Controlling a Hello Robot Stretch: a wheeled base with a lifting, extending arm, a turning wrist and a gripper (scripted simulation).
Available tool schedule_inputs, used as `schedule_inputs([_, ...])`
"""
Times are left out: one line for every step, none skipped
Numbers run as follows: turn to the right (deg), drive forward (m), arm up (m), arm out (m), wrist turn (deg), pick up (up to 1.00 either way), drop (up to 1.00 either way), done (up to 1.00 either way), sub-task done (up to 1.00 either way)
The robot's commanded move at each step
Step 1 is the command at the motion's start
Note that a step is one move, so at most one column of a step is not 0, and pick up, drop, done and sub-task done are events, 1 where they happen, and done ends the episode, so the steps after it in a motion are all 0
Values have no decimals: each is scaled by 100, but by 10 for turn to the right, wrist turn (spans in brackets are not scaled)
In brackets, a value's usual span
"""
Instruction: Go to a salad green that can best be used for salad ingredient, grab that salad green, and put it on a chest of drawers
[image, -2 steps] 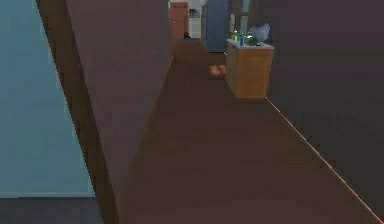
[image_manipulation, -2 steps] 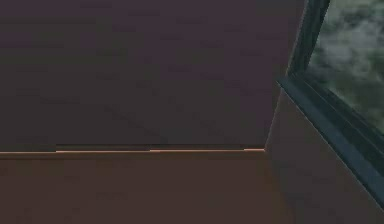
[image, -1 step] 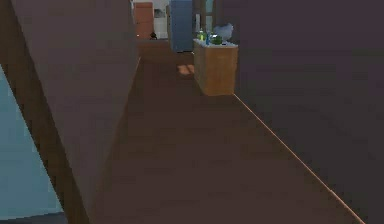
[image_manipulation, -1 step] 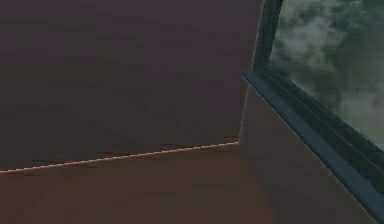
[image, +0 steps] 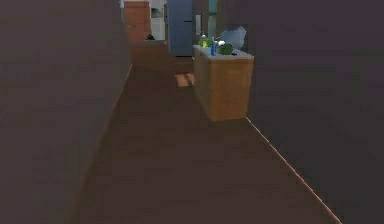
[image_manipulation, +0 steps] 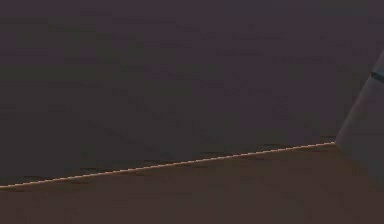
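Down a dim corridor in the forward view stands a wooden counter or cabinet (image: 223, 85) against the wall on the right. On its top lie several small things: a round green blob (image: 226, 48) that could be a salad green, a yellow-green bottle-like thing (image: 205, 42) and a small blue thing (image: 214, 46).
Dark walls (image: 60, 80) close the corridor on both sides, with brown floor (image: 170, 150) running ahead. Beyond the counter a blue-grey door or panel (image: 181, 25) and an orange-brown cabinet (image: 137, 20) show. In the arm side view a dark wall (image_manipulation: 180, 80) meets the floor (image_manipulation: 200, 195) close by.
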Motion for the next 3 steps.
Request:
schedule_inputs([0, 100, 0, 0, 0, 0, 0, 0, 0])
schedule_inputs([0, 100, 0, 0, 0, 0, 0, 0, 0])
schedule_inputs([0, 15, 0, 0, 0, 0, 0, 0, 0])
